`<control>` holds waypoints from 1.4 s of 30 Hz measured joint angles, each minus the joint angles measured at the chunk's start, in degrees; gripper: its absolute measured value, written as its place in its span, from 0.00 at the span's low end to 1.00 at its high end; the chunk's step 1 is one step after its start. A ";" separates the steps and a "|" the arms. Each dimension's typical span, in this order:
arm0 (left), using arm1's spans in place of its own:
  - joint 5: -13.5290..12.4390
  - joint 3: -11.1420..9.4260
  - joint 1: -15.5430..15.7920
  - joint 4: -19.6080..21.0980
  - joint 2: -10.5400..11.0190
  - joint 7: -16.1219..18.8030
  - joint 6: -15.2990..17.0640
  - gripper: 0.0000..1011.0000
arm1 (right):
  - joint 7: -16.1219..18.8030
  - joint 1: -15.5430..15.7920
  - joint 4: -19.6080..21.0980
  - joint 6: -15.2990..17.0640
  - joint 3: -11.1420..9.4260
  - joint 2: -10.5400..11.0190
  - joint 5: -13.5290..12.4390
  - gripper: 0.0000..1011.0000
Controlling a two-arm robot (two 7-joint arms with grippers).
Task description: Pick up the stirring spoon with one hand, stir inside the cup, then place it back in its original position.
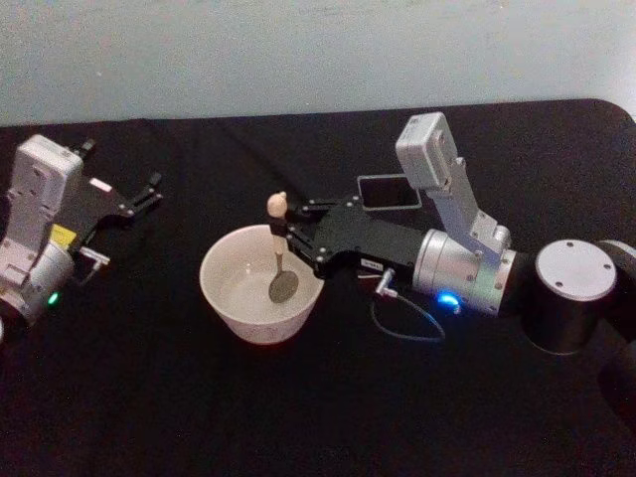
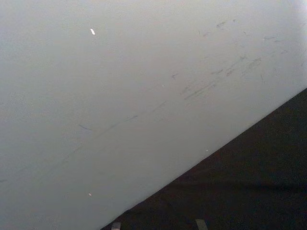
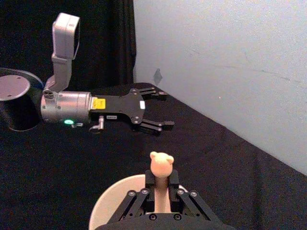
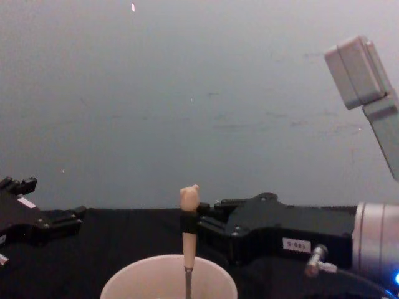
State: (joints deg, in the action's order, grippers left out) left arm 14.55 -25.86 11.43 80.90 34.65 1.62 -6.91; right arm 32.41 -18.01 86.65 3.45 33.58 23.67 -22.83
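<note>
The stirring spoon (image 1: 277, 207) stands nearly upright in the off-white cup (image 1: 256, 322), its shiny bowl low inside the cup. My right gripper (image 1: 286, 238) is shut on the beige handle just below the eared knob. The right wrist view shows the knob (image 3: 161, 165) rising between the gripper's fingers (image 3: 139, 203) above the cup rim (image 3: 111, 207). In the chest view the spoon (image 4: 189, 198) drops into the cup (image 4: 142, 281). The dark grey square holder (image 1: 390, 192) stands behind my right arm. My left gripper (image 1: 147, 196) rests open at the table's left, away from the cup.
A black cloth covers the table (image 1: 149, 397), with a pale wall (image 1: 298, 50) close behind. A thin cable (image 1: 407, 323) loops under my right wrist. My left gripper (image 3: 165, 111) shows open beyond the cup in the right wrist view.
</note>
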 joint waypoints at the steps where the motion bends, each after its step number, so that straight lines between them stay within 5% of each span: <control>1: 0.00 0.00 0.00 0.00 0.00 0.00 0.00 0.99 | 0.06 0.15 0.23 0.07 0.00 0.14 -0.08 0.16; 19: 0.00 0.00 0.00 0.00 0.00 0.00 0.00 0.99 | 1.25 0.70 2.82 0.37 1.31 0.49 -1.53 0.16; 42: 0.00 0.00 0.00 0.00 0.00 0.00 0.00 0.99 | 0.36 -4.04 -3.95 -1.42 2.61 -3.63 0.16 0.16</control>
State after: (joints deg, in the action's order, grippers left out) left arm 14.55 -25.86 11.43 80.90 34.65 1.62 -6.91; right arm 32.77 -22.04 82.69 2.03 36.19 20.04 -22.67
